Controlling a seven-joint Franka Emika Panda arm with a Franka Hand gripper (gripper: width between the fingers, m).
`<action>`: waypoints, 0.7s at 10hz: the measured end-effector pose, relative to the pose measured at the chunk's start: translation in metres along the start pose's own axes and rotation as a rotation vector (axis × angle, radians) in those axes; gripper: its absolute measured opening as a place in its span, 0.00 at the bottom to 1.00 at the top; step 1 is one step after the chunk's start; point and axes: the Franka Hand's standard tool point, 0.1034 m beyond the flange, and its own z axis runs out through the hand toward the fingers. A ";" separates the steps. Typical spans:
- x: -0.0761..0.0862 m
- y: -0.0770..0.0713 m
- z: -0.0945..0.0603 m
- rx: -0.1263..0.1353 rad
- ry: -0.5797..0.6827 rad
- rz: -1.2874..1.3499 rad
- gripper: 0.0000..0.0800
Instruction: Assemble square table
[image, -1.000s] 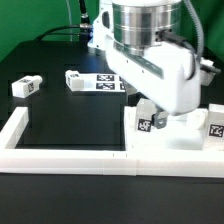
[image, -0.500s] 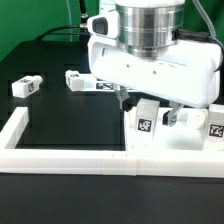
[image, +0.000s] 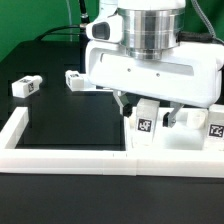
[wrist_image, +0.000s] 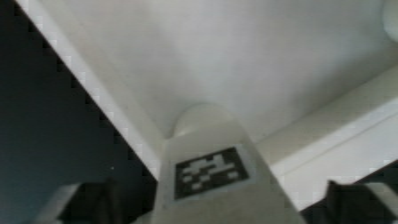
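With the gripper (image: 147, 110) part-open, its fingers (wrist_image: 86, 207) straddling but not yet pinching the upright leg (image: 147, 123) just behind the wall (image: 70, 152), best centre on the leg, then close squarely so it doesn't tip.

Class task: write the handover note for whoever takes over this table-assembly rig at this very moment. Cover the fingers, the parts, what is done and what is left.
Gripper: open, with its fingers either side of the standing leg. The wrist view shows gaps on both sides, so it is not gripped yet.
Parts: the tabletop lies at the exterior view's right, by the border wall. The standing leg is at its left corner and the edge leg is at the right. The far leg and middle leg lie loose on the black table.
Done: I cannot tell whether any leg is attached.
Left: probably grip this leg, fit it, then do the others.
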 end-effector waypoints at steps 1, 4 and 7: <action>0.000 0.000 0.000 0.001 0.000 0.056 0.58; 0.000 0.000 0.000 0.002 0.002 0.258 0.36; 0.002 -0.002 0.001 0.036 -0.012 0.685 0.36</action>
